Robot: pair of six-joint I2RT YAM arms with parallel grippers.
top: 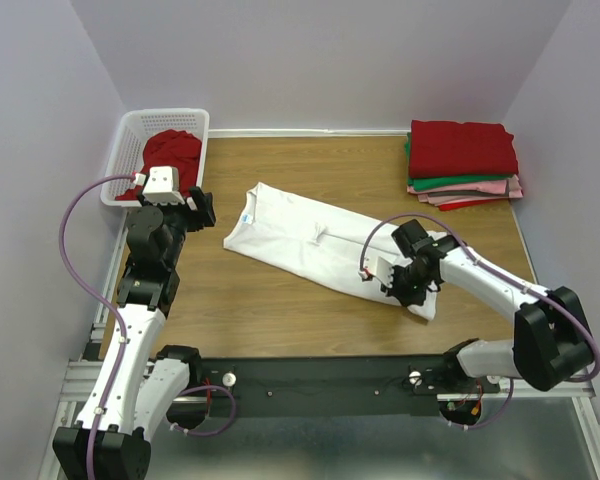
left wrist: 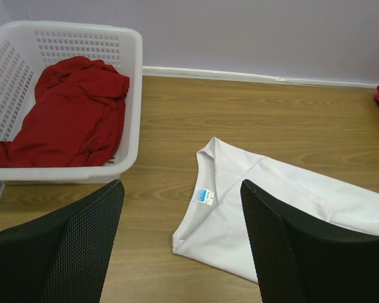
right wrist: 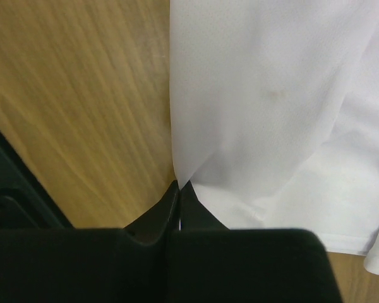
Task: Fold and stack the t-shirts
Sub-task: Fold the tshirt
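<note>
A white t-shirt [top: 310, 245] lies folded lengthwise across the middle of the table, its neck with a small blue label [left wrist: 204, 196] toward the left. My right gripper [top: 405, 285] is shut on the shirt's hem edge [right wrist: 180, 173] at its near right end, pinching the cloth between the fingertips. My left gripper [top: 195, 205] is open and empty, hovering left of the collar; the shirt's neck corner [left wrist: 234, 214] shows between its fingers. A red t-shirt [top: 170, 155] lies crumpled in the basket. A stack of folded red, green and pink t-shirts [top: 462, 163] sits at the far right.
A white plastic lattice basket [top: 130, 135] stands at the far left corner, also in the left wrist view [left wrist: 136, 95]. The wooden table top [top: 270, 310] ends at a black rail in front. Walls close in on three sides.
</note>
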